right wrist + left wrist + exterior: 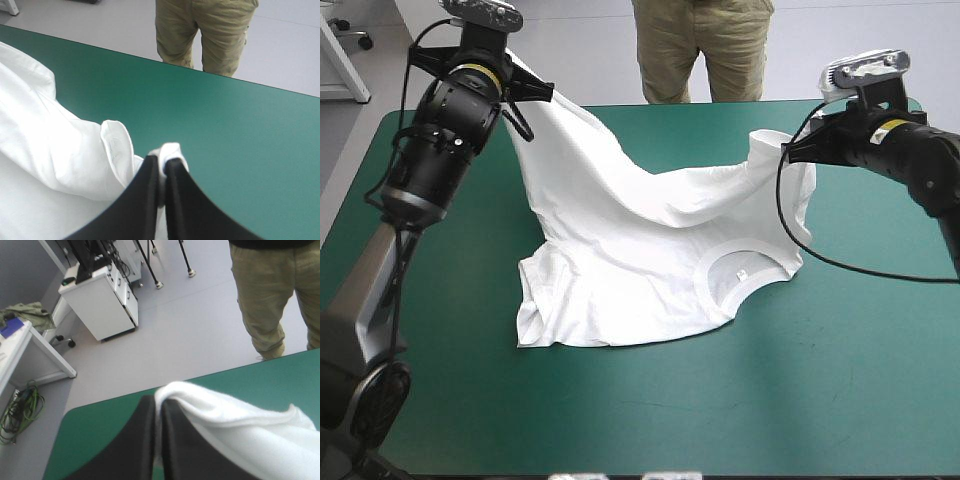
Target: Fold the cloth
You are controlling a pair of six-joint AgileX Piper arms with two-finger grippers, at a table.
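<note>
arms [430, 130]: black, rounded | wrist rings [473, 71]: yellow | tool fingers [135, 442]: black fins

Left hand [160, 405] raised high, right hand [164, 162] lower, both clamped tight

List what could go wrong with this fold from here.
1. The left gripper and right gripper each pinch only a small bit of the T-shirt; it may slip out.
2. The left one holds higher than the right, so the fold may land skewed.
3. The T-shirt sags between them and may bunch when laid down.
</note>
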